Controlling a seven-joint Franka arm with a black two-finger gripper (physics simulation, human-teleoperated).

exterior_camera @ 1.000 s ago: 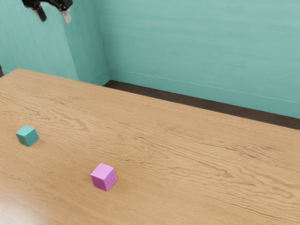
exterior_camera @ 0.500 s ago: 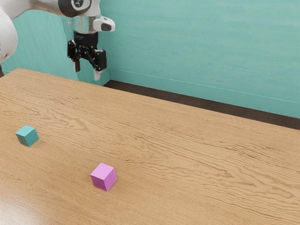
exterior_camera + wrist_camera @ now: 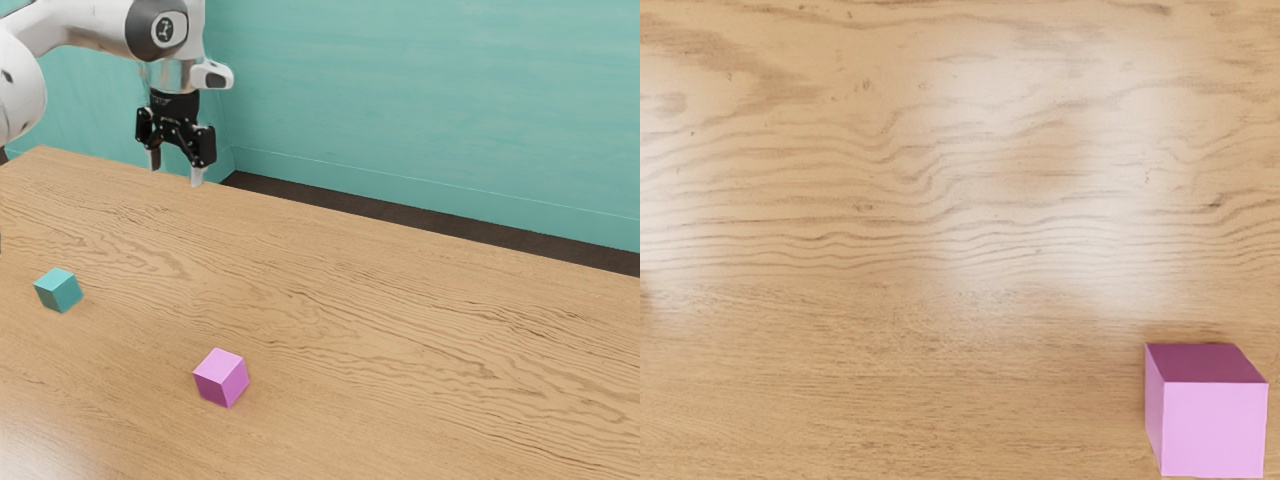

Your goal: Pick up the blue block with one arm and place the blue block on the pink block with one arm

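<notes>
The claw (image 3: 174, 172) hangs over the far corner of the bench (image 3: 420, 310), its two black fingers spread apart with nothing between them. A second ago it was only just peeking in at the top corner of the exterior view. Half a second ago it had dropped well down in front of the teal wall (image 3: 420, 90), and now it has come a touch lower again and slid a little toward the exterior view's left. From where I stand that looks like the tail of a descent turning into a sideways approach, with the arm (image 3: 60, 30) swinging round toward its target. Neither block has budged in all that time. The blue block (image 3: 58, 289), more of a teal-blue to my eye, sits flat on the wood near the exterior view's left edge, well apart from the claw and nearer the front. The pink block (image 3: 221, 377) rests further toward the front and the exterior view's right, apart from the blue one. The hand's own camera looks down on bare wood grain with that pink block (image 3: 1205, 408) off to one corner. So the pickup has not begun; I'd judge the claw must travel on toward the blue block and drop to it before closing.
</notes>
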